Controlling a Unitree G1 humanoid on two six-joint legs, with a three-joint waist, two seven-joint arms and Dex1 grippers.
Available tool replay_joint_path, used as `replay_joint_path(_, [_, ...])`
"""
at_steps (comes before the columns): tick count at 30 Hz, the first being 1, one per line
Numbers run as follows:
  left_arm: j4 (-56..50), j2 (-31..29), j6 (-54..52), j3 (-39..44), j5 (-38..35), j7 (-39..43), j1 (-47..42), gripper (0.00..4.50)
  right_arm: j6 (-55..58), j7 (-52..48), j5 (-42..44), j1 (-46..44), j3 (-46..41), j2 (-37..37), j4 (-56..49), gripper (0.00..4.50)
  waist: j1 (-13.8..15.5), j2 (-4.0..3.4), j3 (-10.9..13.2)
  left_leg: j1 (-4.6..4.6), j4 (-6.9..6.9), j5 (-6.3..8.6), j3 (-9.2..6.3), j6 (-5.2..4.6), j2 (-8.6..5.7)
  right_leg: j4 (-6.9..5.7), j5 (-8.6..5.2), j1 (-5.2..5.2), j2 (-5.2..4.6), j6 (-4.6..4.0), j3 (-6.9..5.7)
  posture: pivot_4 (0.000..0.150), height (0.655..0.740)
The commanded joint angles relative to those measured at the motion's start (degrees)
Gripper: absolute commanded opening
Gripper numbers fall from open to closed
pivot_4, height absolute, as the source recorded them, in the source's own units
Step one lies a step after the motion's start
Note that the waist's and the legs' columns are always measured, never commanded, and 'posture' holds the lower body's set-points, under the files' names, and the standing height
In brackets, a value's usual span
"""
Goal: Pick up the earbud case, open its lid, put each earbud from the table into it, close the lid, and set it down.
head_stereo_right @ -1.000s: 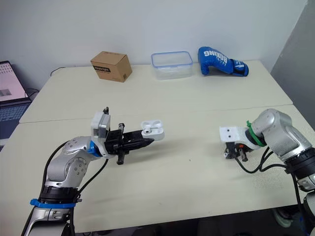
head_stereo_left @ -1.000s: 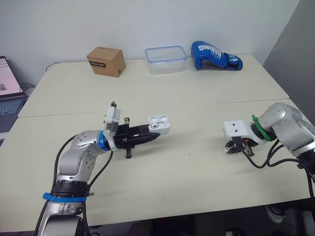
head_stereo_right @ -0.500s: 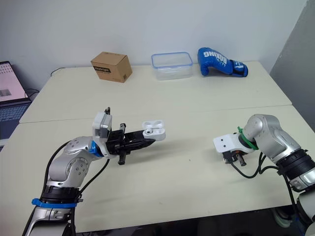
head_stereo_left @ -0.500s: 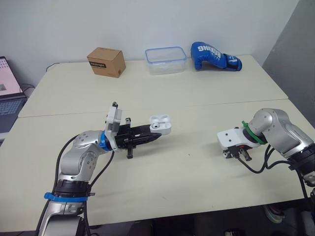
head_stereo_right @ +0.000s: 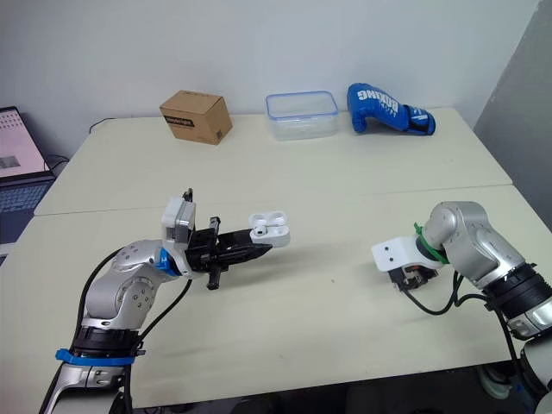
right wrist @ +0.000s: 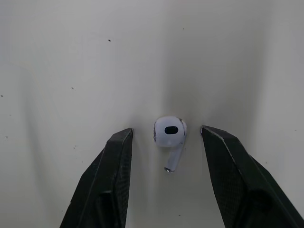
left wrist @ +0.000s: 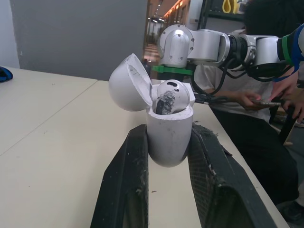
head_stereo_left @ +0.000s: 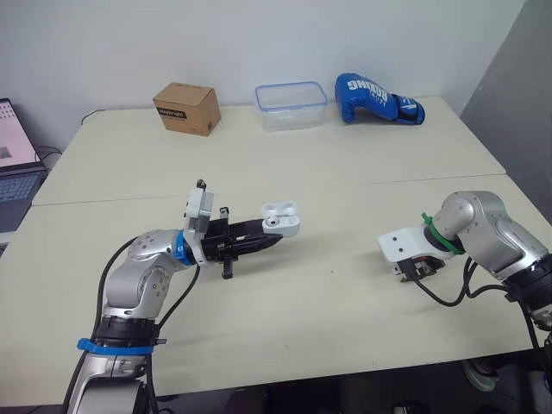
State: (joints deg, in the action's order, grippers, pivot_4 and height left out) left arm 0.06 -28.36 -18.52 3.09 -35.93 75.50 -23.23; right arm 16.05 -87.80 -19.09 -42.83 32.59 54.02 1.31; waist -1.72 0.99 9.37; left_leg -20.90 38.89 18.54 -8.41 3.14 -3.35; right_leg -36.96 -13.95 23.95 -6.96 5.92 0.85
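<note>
Right eye view: over the table's (head_stereo_right: 345, 185) near right, the right gripper (head_stereo_right: 405, 278) has edged left. The left gripper (left wrist: 168, 142) stays clamped on the open case (left wrist: 168, 135), one bud (left wrist: 167, 97) seated. The right fingers (right wrist: 111, 171), apart, now straddle the loose earbud (right wrist: 169, 133), so grasping it is likely next.

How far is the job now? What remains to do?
Done: the left gripper holds the earbud case, lid open, one earbud seated inside. In hand: the open right gripper straddles the second earbud on the table, not touching. Left: grasp it, insert it, close lid, set down.
</note>
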Motion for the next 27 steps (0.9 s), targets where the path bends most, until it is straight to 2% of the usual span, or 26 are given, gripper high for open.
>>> replay_joint_path(1, [-1.3,0.3,0.9,0.1,-0.5,-0.2,-0.7,0.81,3.4,-0.8,-3.4,0.4,0.0,0.6,-2.8,2.35,0.0,0.00,0.0,0.00,0.00,0.00,0.00,0.00,0.00,-0.01,0.00,0.00,0.00,0.00,0.00,0.150,0.7307])
replay_joint_path(12, [-1.1,0.7,1.3,0.0,-0.2,-0.4,-0.7,0.81,11.4,-3.7,-8.1,0.8,2.1,0.2,-11.3,2.35,0.0,-0.01,0.0,-0.04,-0.02,0.00,0.02,0.00,0.00,-0.01,0.00,0.07,0.00,0.00,0.01,0.150,0.7307])
replay_joint_path(27, [-1.6,0.6,1.8,0.0,-0.3,-1.0,0.0,0.81,10.1,-3.3,-9.6,0.8,3.5,-0.2,-11.9,2.35,0.0,-0.01,0.0,-0.05,-0.02,0.00,0.02,0.00,0.00,-0.01,0.00,0.08,0.00,0.00,0.01,0.150,0.7307])
